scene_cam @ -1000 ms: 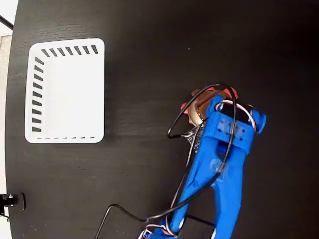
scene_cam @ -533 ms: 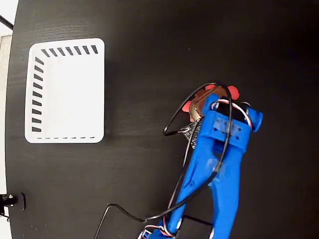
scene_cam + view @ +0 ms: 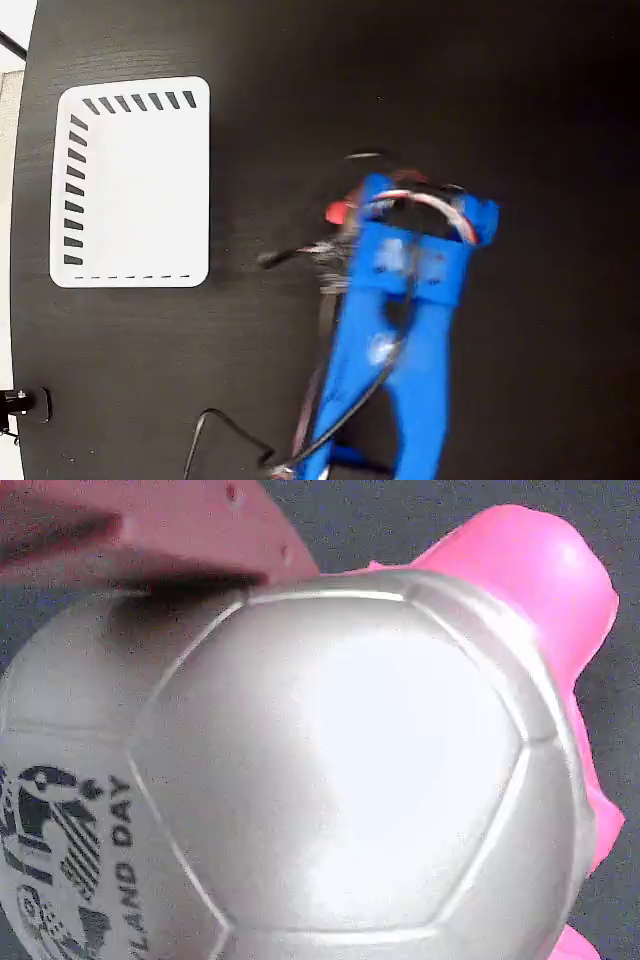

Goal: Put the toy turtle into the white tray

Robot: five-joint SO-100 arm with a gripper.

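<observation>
The toy turtle fills the wrist view, its pale domed shell (image 3: 330, 750) carrying a dark printed mark at lower left and its pink head (image 3: 520, 570) at upper right. One finger (image 3: 150, 525) presses on the shell's top left. In the fixed view only a red bit of the turtle (image 3: 340, 212) sticks out from under the blurred blue arm (image 3: 400, 330). My gripper (image 3: 378, 205) is shut on the turtle right of centre on the black table. The white tray (image 3: 140, 200) lies empty at the far left, well apart from the gripper.
A black cable (image 3: 225, 430) loops from the arm's base across the lower table. A small black fitting (image 3: 20, 403) sits at the bottom left, by the table's left edge (image 3: 22, 250).
The arm has swung left with the turtle, toward the tray, and is now motion-blurred. The tray has not moved.
</observation>
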